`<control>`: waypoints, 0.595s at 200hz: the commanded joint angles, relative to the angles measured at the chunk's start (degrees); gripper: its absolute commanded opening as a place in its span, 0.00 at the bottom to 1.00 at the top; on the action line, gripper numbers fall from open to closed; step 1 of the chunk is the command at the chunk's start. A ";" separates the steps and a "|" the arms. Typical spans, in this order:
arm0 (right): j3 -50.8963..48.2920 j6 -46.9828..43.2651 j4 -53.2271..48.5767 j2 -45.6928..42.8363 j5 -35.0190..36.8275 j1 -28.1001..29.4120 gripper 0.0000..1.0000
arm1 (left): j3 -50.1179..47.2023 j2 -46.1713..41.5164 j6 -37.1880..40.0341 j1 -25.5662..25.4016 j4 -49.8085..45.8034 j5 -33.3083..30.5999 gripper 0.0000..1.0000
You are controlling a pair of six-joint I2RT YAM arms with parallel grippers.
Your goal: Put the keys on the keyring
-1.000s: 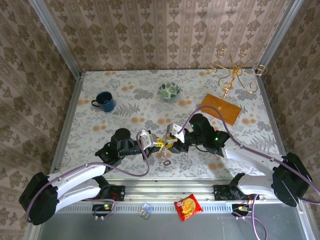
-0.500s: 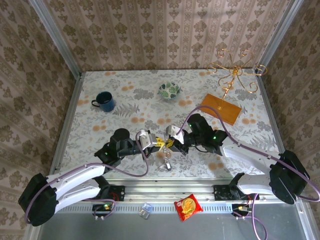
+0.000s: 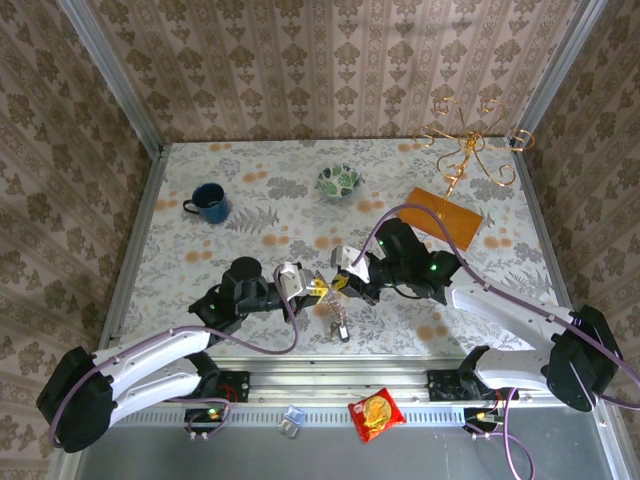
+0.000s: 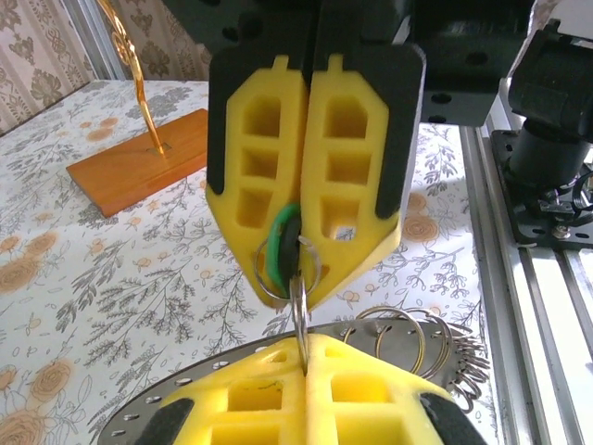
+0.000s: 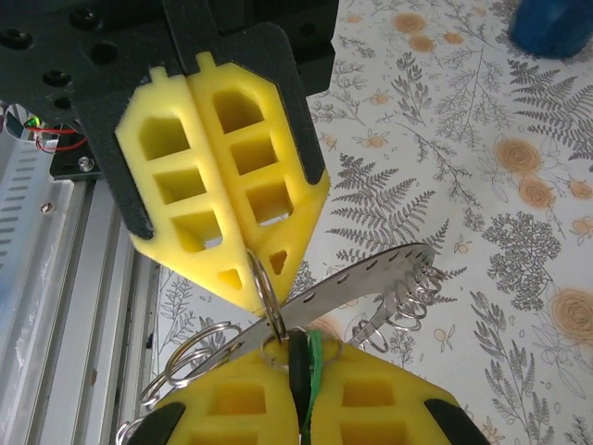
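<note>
My two grippers meet tip to tip over the table's front middle. The left gripper (image 3: 308,288) (image 4: 310,345) is shut on the keyring (image 4: 299,311), a thin metal loop standing edge-on between its yellow pads. Facing it, the right gripper (image 3: 340,284) (image 5: 310,350) is shut on the keys' (image 5: 315,363) green and black head piece (image 4: 283,252). The keyring (image 5: 265,289) passes through a small silver ring at that head. A flat perforated metal disc (image 5: 371,278) (image 3: 340,325) carrying several loose rings (image 4: 435,338) hangs under both grippers.
A blue mug (image 3: 208,202) stands at the back left and a patterned bowl (image 3: 340,181) at the back middle. A gold wire stand on an orange base (image 3: 440,215) (image 4: 139,167) is at the back right. A red snack packet (image 3: 376,413) lies on the front rail.
The left gripper has stayed shut and the right one has closed, both drifting slightly. The hanging disc and rings have swung a little to the right and lower.
</note>
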 commanded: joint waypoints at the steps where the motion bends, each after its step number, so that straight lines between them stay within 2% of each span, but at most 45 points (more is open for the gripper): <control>1: 2.85 -1.56 -1.44 -2.31 0.93 -0.01 0.01 | 1.72 -0.17 1.98 -0.17 -2.41 -0.20 0.00; 73: 3.95 -2.33 -4.29 -3.55 3.67 0.46 0.00 | 2.72 1.00 2.65 -0.26 -4.51 -0.36 0.00; 95: 4.31 -2.63 -5.79 -3.60 5.11 0.63 0.00 | 1.61 0.44 1.62 -0.18 -1.95 -1.46 0.38; 119: 5.02 -2.61 -7.17 -3.71 6.31 0.94 0.00 | -0.13 -2.03 0.56 -0.07 1.14 -3.98 0.64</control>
